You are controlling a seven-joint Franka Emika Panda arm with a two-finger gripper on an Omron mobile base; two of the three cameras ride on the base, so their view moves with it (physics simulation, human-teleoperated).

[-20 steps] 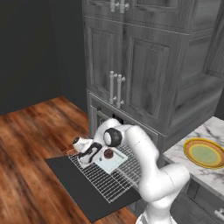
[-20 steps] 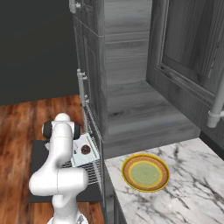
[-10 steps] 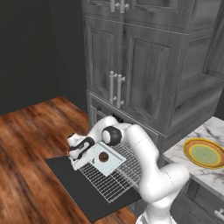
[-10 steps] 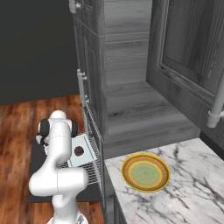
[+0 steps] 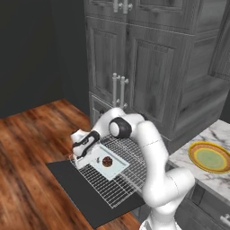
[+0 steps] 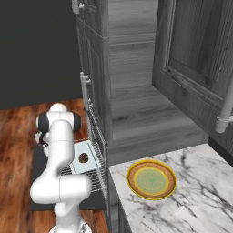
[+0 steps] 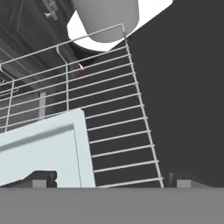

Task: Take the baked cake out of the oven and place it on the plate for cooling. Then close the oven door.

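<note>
The baked cake (image 5: 107, 161) lay mid-tray on the pale blue tray (image 5: 117, 168) atop the pulled-out wire rack (image 5: 130, 179) over the oven door (image 5: 81, 197), judged light and crumbly, best pinched gently across its sides, while the end effector (image 5: 80, 155), fingers apart, straddled the tray's outer edge.

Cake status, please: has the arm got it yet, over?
Not yet. Gripper at the tray's corner, jaws open, holding nothing. Baked cake sits on the tray on the pulled-out rack. Oven door down; plate bare.
</note>
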